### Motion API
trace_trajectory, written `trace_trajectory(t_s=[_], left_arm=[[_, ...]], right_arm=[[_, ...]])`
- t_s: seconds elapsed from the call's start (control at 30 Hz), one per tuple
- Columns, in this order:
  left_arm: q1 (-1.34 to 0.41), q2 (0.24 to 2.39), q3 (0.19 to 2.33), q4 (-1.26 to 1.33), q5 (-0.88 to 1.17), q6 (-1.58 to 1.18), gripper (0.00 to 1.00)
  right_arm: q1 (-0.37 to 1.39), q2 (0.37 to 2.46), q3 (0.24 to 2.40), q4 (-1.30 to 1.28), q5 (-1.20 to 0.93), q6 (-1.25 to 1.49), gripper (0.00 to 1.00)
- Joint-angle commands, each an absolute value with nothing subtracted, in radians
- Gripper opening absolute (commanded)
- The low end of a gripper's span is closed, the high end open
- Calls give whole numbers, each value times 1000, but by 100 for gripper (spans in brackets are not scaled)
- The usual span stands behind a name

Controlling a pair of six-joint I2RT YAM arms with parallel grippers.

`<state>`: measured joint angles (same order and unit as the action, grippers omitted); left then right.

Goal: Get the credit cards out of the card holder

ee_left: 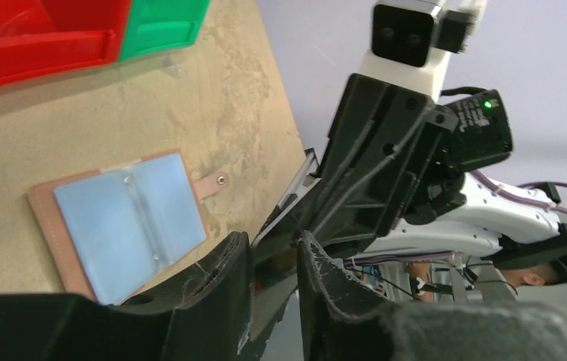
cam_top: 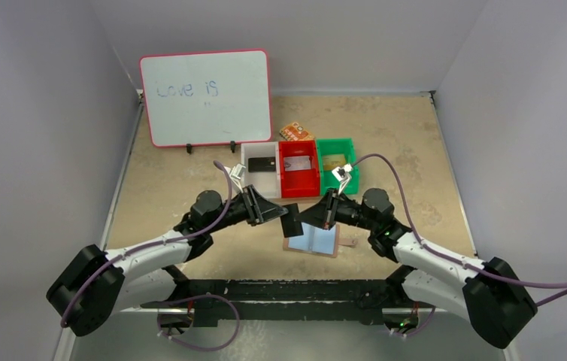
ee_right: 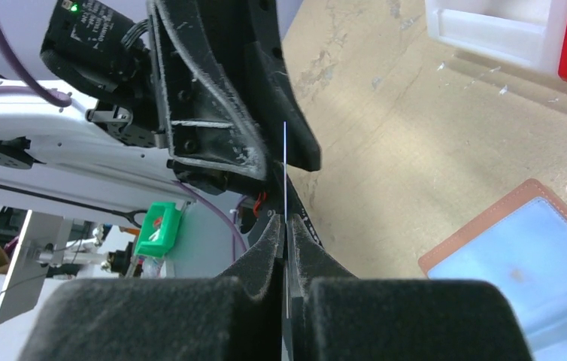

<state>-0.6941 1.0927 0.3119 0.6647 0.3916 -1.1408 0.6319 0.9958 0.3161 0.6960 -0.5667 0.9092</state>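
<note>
The tan card holder [cam_top: 312, 241] lies open on the table, pale blue inside facing up, snap tab to the right. It also shows in the left wrist view [ee_left: 126, 218] and the right wrist view [ee_right: 536, 256]. My two grippers meet just above its far edge. My right gripper [cam_top: 309, 216] [ee_right: 286, 226] is shut on a thin black credit card [cam_top: 292, 223], which shows edge-on in the right wrist view [ee_right: 285, 165]. My left gripper [cam_top: 279, 214] [ee_left: 273, 248] has its jaws apart, and the card [ee_left: 271, 289] runs between them.
A white bin [cam_top: 260, 167] holding a black card, a red bin [cam_top: 298, 171] holding a card and a green bin [cam_top: 337, 159] stand in a row behind the grippers. An orange patterned packet [cam_top: 295, 132] lies behind the bins. A whiteboard [cam_top: 207, 98] stands at the back left.
</note>
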Motion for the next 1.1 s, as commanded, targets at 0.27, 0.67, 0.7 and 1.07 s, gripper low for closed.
trace_trajectory(t_s=[0.27,0.67,0.7,1.07], left_arm=[[-695,1053,283,889,519,-1163,0],[-695,944,308,848,543,-1157,0],[-696,937,320,820,539,-1148,0],[-696,908,343,775,542,-1120,0]], right_arm=[[622,1039,373,849,-676,937,3],[617,861,282,950,-607,877,66],[618,836,264,977,-597,860,68],[617,883,348,833,-671,840,58]])
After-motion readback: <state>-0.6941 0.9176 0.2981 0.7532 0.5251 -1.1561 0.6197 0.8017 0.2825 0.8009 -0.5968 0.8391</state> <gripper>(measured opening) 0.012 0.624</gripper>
